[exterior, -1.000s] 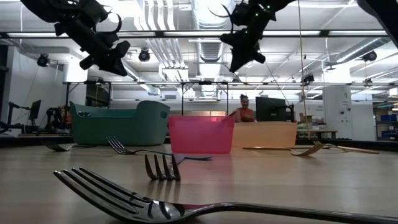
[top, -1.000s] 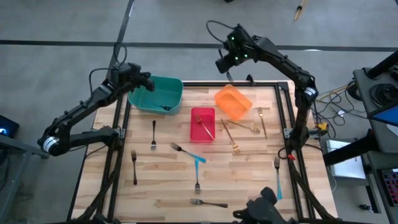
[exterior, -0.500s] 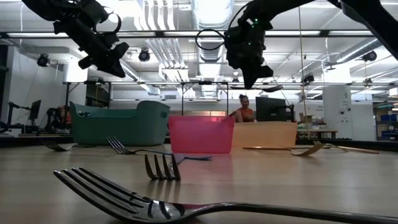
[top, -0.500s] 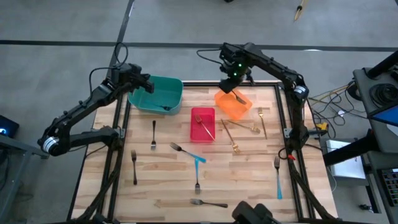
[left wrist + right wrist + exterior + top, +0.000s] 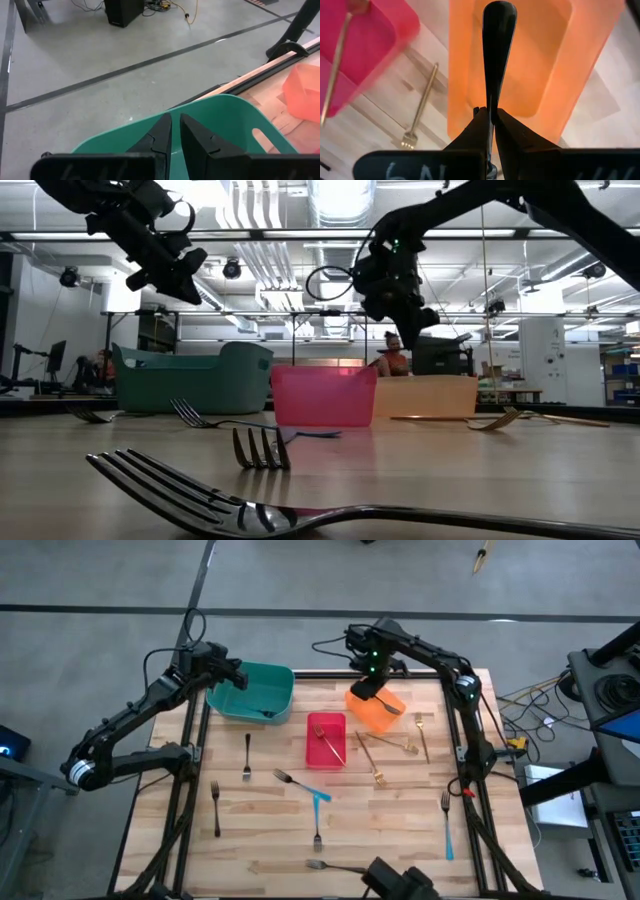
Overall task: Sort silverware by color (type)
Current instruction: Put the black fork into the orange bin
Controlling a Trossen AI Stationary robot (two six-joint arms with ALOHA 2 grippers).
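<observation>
Right gripper above orange bin, fingers clamped on dark-handled fork, handle projecting forward over bin interior. Left gripper over teal bin, fingers nearly closed, empty.

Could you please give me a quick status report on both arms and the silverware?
Right gripper shut on a dark fork, over the orange bin. Left gripper empty, shut above the teal bin. Nothing in the way.
</observation>
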